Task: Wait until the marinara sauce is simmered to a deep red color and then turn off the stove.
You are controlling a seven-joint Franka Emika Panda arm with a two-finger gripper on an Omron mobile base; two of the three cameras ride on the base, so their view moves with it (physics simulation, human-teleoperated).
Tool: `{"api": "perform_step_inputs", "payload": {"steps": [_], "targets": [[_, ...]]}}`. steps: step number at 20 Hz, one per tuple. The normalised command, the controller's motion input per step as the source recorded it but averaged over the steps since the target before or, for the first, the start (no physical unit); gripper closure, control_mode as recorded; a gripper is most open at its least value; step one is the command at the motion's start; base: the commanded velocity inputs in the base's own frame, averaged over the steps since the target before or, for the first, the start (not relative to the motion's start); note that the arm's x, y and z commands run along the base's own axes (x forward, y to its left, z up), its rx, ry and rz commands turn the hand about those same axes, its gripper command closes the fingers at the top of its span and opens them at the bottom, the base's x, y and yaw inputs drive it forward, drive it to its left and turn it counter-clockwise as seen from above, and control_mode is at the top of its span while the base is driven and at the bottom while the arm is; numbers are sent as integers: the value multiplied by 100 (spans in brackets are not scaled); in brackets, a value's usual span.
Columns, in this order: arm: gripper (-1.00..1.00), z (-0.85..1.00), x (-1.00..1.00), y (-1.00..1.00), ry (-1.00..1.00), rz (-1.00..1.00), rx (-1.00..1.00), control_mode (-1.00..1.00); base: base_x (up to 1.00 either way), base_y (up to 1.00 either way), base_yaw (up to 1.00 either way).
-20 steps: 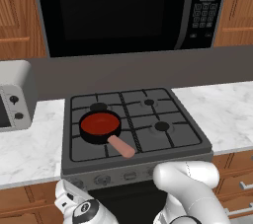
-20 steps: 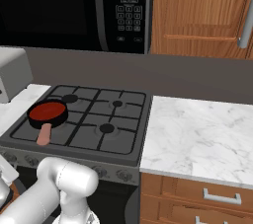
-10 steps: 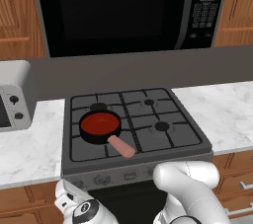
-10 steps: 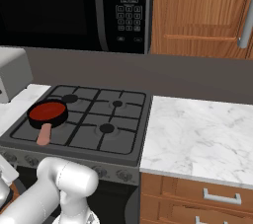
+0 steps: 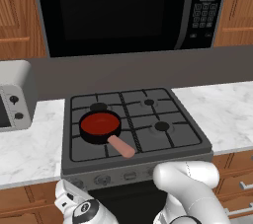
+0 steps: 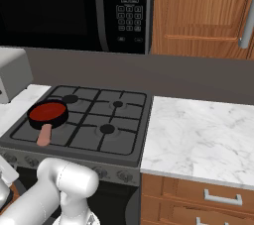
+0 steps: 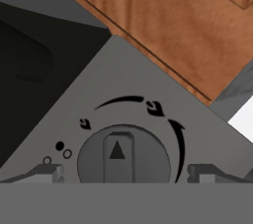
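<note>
Marinara sauce (image 5: 100, 123), a deep red disc in a small black pan (image 5: 114, 133) with a pinkish handle (image 5: 121, 146), sits on the front-left burner of the stove (image 5: 148, 139), left of centre in the left base view. In the hand view the gripper (image 7: 123, 173) stands released, its fingertips (image 7: 47, 172) flanking a round grey knob (image 7: 123, 159) at lower centre without touching it. Good practice: centre on the knob's raised bar, close squarely, then rotate toward off.

Black triangle on stove knob (image 7: 117, 155), flame signs around it, no words
</note>
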Motion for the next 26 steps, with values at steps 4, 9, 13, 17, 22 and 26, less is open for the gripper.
{"api": "perform_step_inputs", "payload": {"steps": [4,9,13,17,22,26], "targets": [[-100,0,0,0,0,0,0,-100,0,0,0],[-100,0,0,0,0,0,0,-100,0,0,0],[-100,0,0,0,0,0,0,-100,0,0,0],[-100,0,0,0,0,0,0,-100,0,0,0],[-100,0,0,0,0,0,0,-100,0,0,0],[-100,0,0,0,0,0,0,-100,0,0,0]]}}
